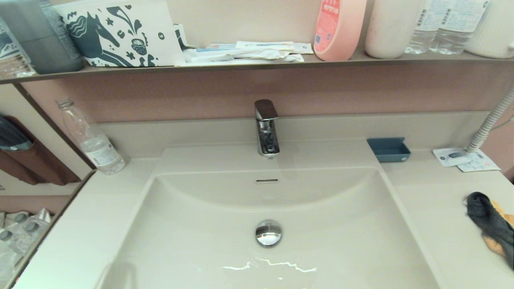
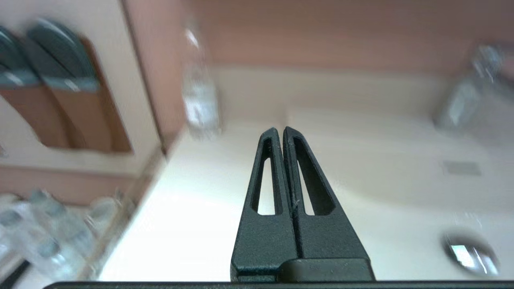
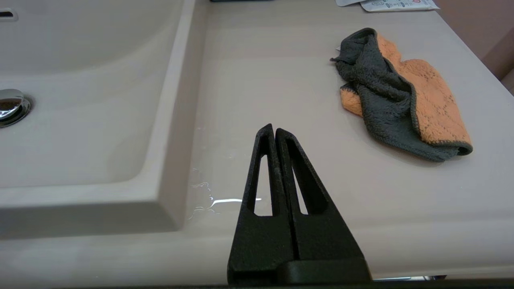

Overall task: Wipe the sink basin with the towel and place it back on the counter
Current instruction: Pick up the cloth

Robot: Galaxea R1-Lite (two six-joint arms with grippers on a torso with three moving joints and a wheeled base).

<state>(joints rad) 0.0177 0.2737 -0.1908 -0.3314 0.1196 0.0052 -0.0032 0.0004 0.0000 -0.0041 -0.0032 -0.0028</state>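
The cream sink basin (image 1: 209, 224) fills the middle of the head view, with its chrome drain plug (image 1: 268, 233) and overflow slot (image 1: 267, 181). The towel (image 1: 492, 224), dark grey with orange showing, lies crumpled on the counter (image 1: 433, 208) at the far right; the right wrist view shows the towel (image 3: 401, 96) lying free. My right gripper (image 3: 274, 130) is shut and empty, over the counter (image 3: 281, 80) between basin edge and towel. My left gripper (image 2: 279, 130) is shut and empty, above the counter's left side (image 2: 192, 208). Neither arm shows in the head view.
A chrome faucet (image 1: 266, 128) stands behind the basin. A clear bottle (image 1: 91, 140) stands at the back left, a blue tray (image 1: 388, 149) and white paper packets (image 1: 466, 158) at the back right. A dark shelf (image 1: 257, 64) above carries bottles and boxes. Water glints near the front rim (image 3: 209, 198).
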